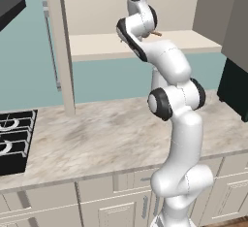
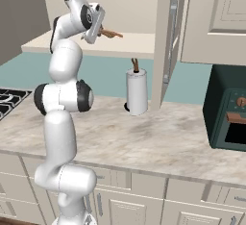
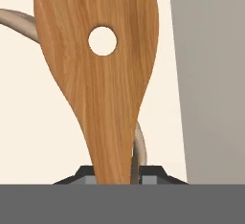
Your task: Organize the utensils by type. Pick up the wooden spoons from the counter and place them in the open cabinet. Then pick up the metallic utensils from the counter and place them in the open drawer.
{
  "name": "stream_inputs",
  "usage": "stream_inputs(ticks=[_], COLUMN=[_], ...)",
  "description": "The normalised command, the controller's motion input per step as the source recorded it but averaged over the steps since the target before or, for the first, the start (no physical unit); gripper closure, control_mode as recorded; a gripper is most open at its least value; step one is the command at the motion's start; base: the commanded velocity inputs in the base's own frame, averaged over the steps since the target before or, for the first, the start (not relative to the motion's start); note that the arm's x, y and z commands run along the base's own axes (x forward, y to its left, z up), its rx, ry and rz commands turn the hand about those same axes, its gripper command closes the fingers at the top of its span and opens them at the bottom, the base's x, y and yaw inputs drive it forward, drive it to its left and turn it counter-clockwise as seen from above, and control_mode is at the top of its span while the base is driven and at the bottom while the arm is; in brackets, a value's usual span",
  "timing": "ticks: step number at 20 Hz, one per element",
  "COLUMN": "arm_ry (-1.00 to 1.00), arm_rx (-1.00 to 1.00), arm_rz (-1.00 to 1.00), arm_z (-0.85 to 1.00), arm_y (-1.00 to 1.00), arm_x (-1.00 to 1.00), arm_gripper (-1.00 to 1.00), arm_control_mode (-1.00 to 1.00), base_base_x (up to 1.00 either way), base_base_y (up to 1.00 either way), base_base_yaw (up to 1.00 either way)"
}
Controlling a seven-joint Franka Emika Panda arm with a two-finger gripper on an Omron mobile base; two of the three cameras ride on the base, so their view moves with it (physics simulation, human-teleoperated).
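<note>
Item: darker wooden spoon (image 3: 103, 74), orange-brown, pierced by a round hole in its bowl. Position: up at the open cabinet (image 1: 145, 46), over its flat shelf, well above the bench (image 1: 97, 134). Orientation: the neck sits between the tips of the gripper (image 2: 97, 31); the long axis runs crosswise to the gripper, the handle pointing along the shelf in the right base view. Gripper: jaws narrowly parted with the neck between them; whether they press it or have begun to let go cannot be told. Adjacent: pale wooden spoon (image 3: 14, 22), curving behind the darker one on the shelf floor. Judgement: the spoon lies just over the shelf, so release there looks the step in hand; the metal utensils await afterwards.
</note>
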Motion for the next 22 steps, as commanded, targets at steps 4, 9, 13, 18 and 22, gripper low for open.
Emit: stream_inputs(ticks=[4, 9, 13, 18, 22], arm_ry=[0.0, 0.0, -0.02, -0.15, -0.42], arm_rx=[0.03, 0.1, 0.29, 0.47, 0.51], arm_rz=[0.0, 0.0, 0.0, 0.0, 0.0], arm_z=[-0.26, -0.18, -0.12, -0.06, 0.0], arm_y=[0.0, -0.12, -0.64, -0.79, -0.64], arm_x=[0.13, 0.04, 0.0, -0.17, -0.78], arm_gripper=[-1.0, -1.0, -1.0, -1.0, -1.0], arm_control_mode=[-1.0, -1.0, -1.0, -1.0, -1.0], base_base_x=[0.0, 0.0, 0.0, 0.0, 0.0], base_base_y=[0.0, 0.0, 0.0, 0.0, 0.0], base_base_yaw=[0.0, 0.0, 0.0, 0.0, 0.0])
